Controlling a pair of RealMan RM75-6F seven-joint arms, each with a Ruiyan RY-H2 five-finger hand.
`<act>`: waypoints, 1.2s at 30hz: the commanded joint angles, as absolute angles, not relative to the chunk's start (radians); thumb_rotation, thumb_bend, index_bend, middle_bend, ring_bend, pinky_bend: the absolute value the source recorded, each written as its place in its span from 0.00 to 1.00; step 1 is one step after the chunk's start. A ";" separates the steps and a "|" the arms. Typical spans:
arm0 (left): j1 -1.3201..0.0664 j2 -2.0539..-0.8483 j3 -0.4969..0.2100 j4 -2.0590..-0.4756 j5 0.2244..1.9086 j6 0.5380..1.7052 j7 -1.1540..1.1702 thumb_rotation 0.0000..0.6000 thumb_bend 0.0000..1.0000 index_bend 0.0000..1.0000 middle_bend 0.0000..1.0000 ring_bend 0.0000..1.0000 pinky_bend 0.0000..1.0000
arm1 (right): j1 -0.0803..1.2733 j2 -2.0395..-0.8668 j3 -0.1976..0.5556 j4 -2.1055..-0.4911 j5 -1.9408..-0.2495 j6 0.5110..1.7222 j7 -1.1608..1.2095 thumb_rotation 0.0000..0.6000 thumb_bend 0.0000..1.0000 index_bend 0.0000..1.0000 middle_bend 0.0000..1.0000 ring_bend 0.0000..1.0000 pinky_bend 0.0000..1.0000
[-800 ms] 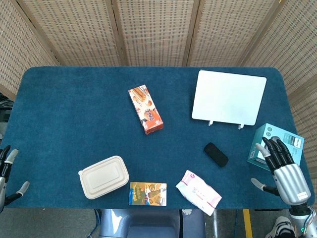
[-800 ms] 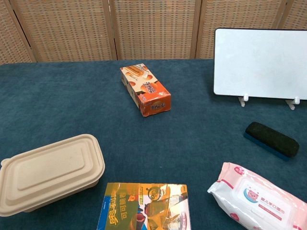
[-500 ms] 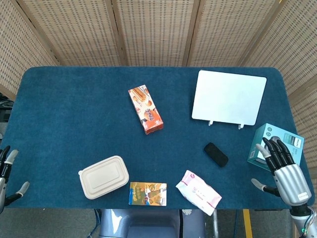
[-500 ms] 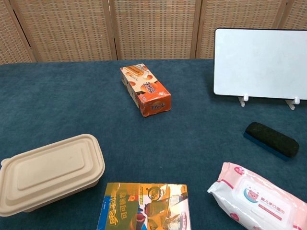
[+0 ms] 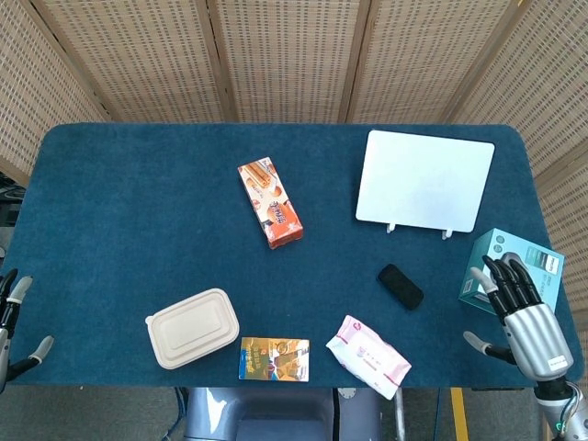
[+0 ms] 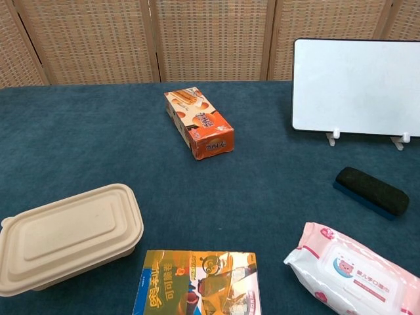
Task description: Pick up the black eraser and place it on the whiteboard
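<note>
A white whiteboard is standing on small white feet at the far right of the blue-carpeted table, its face turned toward the camera. The black eraser is lying flat near it, apart from its feet, angled on the cloth. A pink wipes packet is sitting at the near right corner. An orange snack box is lying near the middle. A beige lidded container is resting at the near left, just beside a yellow picture box at the near edge.
</note>
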State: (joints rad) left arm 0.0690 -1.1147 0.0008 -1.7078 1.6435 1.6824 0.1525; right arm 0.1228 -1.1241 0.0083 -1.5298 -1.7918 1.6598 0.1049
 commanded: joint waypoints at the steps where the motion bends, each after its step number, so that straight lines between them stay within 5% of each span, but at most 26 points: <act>1: 0.070 -1.114 0.002 -1.710 1.645 1.684 0.154 1.00 0.25 0.00 0.00 0.00 0.00 | 0.123 -1.125 0.006 -1.529 -1.793 1.656 0.102 1.00 0.05 0.04 0.00 0.00 0.00; 17: 0.069 -1.104 0.002 -1.714 1.639 1.679 0.127 1.00 0.25 0.00 0.00 0.00 0.00 | 0.141 -1.069 0.002 -1.671 -1.802 1.602 0.012 1.00 0.05 0.09 0.00 0.00 0.00; 24: 0.071 -1.097 0.003 -1.713 1.641 1.683 0.104 1.00 0.25 0.00 0.00 0.00 0.00 | 0.195 -1.015 0.024 -1.829 -1.747 1.470 -0.107 1.00 0.05 0.09 0.00 0.00 0.00; 36: 0.065 -1.094 0.005 -1.712 1.636 1.669 0.089 1.00 0.25 0.00 0.00 0.00 0.00 | 0.318 -1.091 0.106 -2.016 -1.471 1.228 -0.234 1.00 0.05 0.10 0.00 0.00 0.00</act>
